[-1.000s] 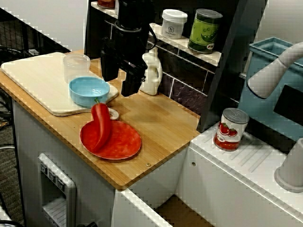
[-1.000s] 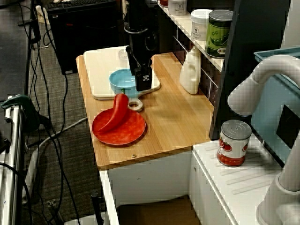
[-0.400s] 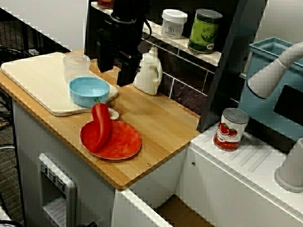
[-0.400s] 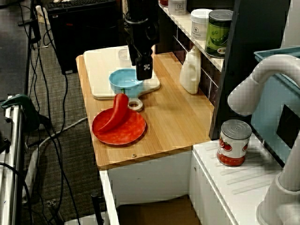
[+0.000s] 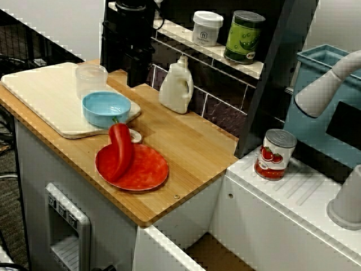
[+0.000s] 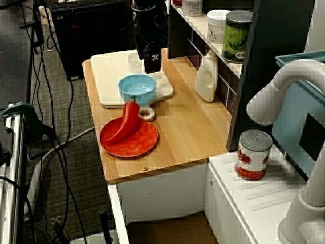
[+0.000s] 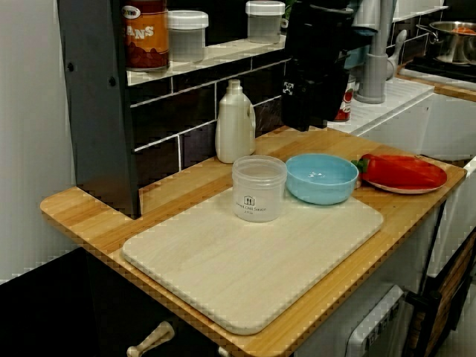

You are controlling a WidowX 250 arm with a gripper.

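My black gripper [image 5: 125,76] hangs above the back of the wooden counter with its two fingers apart and nothing between them. It is nearest the clear plastic cup [image 5: 90,79], which stands on the pale cutting board [image 5: 39,90]; in the high view the gripper [image 6: 151,65] is just right of the cup [image 6: 134,59]. A blue bowl [image 5: 106,107] sits on the board's near corner. In front of it a red pepper [image 5: 119,149] leans on a red plate [image 5: 148,169]. In the view along the counter the gripper [image 7: 306,119] hovers behind the bowl [image 7: 321,177].
A white bottle [image 5: 176,87] stands against the tiled wall. A small tape ring [image 6: 147,114] lies between bowl and plate. The shelf above holds a white jar [image 5: 206,28] and a green can [image 5: 244,36]. A tomato can [image 5: 274,153] stands on the white drainer beside a faucet [image 5: 327,84].
The gripper has risen and drawn back to the left, from beside the bowl and bottle to above the cup's side of the counter. Nothing else moved.
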